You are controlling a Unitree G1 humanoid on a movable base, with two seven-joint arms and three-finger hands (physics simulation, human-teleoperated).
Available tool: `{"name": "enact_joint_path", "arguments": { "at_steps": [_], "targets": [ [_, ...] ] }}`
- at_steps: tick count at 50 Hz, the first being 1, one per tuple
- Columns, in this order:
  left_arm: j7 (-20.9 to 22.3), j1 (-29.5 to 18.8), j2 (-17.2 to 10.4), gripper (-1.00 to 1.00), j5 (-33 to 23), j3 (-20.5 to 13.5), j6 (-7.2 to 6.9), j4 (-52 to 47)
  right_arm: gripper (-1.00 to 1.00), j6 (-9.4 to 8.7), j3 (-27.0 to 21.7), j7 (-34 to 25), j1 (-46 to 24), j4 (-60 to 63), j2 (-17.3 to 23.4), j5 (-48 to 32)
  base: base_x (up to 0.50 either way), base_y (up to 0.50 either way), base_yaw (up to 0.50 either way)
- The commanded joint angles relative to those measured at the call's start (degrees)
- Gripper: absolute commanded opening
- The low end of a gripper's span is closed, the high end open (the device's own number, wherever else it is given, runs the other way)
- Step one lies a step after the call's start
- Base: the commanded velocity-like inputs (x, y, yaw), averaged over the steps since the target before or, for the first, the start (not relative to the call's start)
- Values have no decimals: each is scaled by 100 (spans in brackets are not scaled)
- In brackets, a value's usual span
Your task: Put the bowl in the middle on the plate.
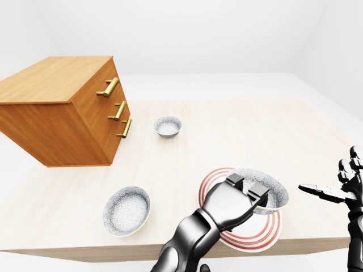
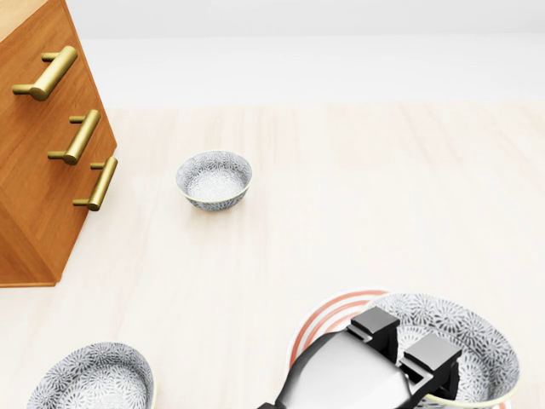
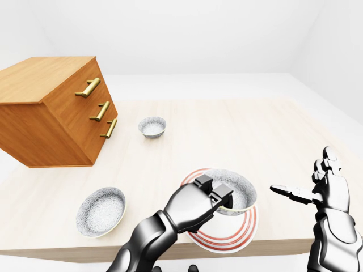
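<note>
1. Bowl, held: the held bowl (image 1: 273, 195), grey-white with a floral pattern, sits over the plate's upper right part, tilted. Whether it touches the plate cannot be told.
2. Plate (image 1: 260, 237): white with red rings, lying on the bench (image 1: 238, 130) by its bottom edge in the left-eye view.
3. Left hand (image 1: 238, 195): fingers clamped on the held bowl's rim on the side nearest the plate's centre.
4. Right hand (image 3: 326, 190): right of the plate, off the bench, fingers spread apart and holding nothing.
5. Second bowl (image 1: 126, 211): same pattern, left of the plate, well apart from it.
6. Small bowl (image 1: 168, 126): same pattern, above and left of the plate.
7. Wooden drawer chest (image 1: 57, 107): far left of the plate, with three brass handles (image 1: 108, 88) on the side facing the small bowl.
</note>
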State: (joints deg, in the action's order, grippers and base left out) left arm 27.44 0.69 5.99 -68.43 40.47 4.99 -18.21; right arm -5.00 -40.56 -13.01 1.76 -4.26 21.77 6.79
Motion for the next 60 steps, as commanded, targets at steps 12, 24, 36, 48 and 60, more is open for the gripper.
{"name": "enact_joint_path", "arguments": {
  "at_steps": [12,24,36,48,60],
  "targets": [
    [39,-17,-45,-100,-105,-121,1,195,100,0,34,13,-22,-100,13,2,0,0,0],
    [-225,-164,-16,-100,-239,-373,1,493,100,0,0,-20,-1,-1,-8,-9,0,0,0],
    [-302,-232,49,-100,-316,-513,1,656,100,0,-5,-27,9,13,-13,-8,0,0,0],
    [-421,-228,42,-100,-301,-627,1,877,100,0,-16,-26,26,128,-26,-9,0,0,0],
    [-616,-193,49,-100,-344,-550,1,1140,100,0,-7,-27,-1,37,-10,-15,0,0,0]
  ]
}}
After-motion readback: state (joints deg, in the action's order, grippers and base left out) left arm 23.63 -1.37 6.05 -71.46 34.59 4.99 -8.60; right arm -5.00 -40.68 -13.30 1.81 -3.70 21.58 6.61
